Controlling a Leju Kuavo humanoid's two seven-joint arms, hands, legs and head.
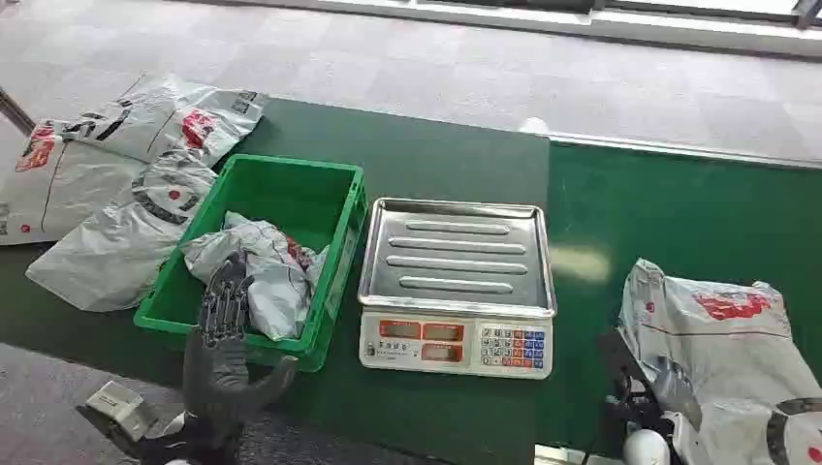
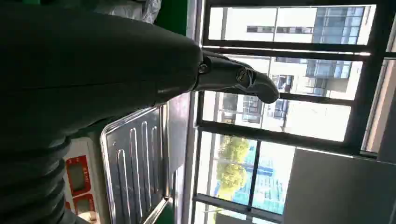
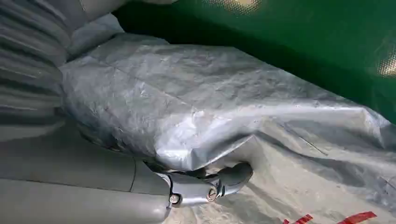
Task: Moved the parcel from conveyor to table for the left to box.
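A parcel (image 1: 722, 354) lies on the green conveyor (image 1: 679, 213) at the robot's right, not yet moved to the tabletop (image 1: 436, 155). The right hand (image 3: 205, 186) presses against it; the right wrist view shows the thumb tucked under a fold of the grey wrapping, though whether the fingers have closed cannot be told. The left hand (image 1: 225, 320), fingers spread and holding nothing, hovers at the near rim of the green box (image 1: 334, 262), which already holds one bag (image 1: 267, 271). The left wrist view adds the scale (image 2: 135, 163) and windows beyond.
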